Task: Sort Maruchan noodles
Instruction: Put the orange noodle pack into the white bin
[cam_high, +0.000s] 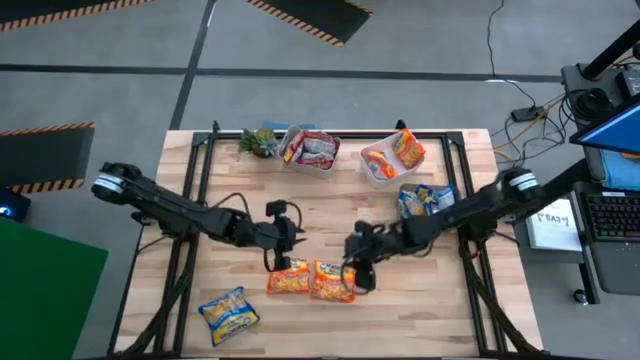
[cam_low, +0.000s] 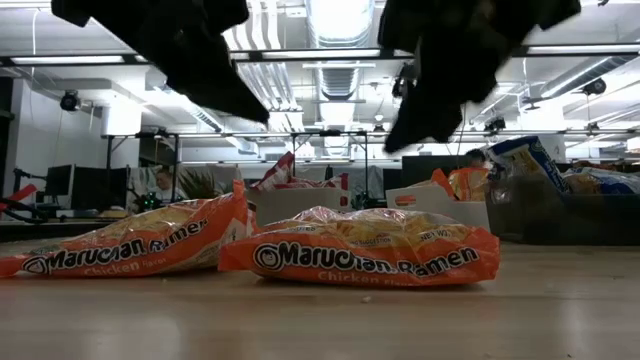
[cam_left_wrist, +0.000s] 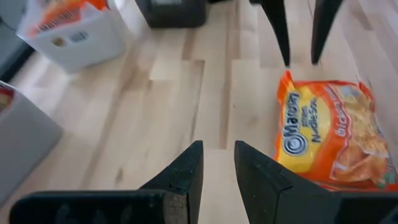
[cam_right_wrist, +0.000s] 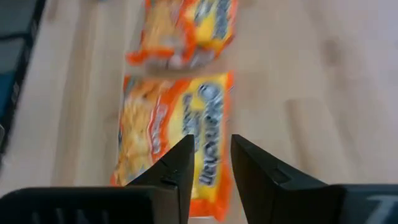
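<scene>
Counter (cam_high: 330, 325): pale wood planks. Two orange noodle packets (cam_high: 310, 280) side by side at centre. Left claw (cam_high: 281, 247) empty, narrowly apart; right claw (cam_high: 357, 277) narrowly apart above one packet. Room: office ceiling lights.

Robotics lab, hazard-taped floor (cam_high: 300, 18), ceiling ducts (cam_low: 335, 40), monitors (cam_low: 75, 185), wooden table (cam_high: 330, 215)

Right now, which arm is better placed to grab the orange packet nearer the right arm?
Right. The right gripper hangs over that orange packet, jaws slightly apart. The left gripper sits above the neighbouring orange packet.
</scene>
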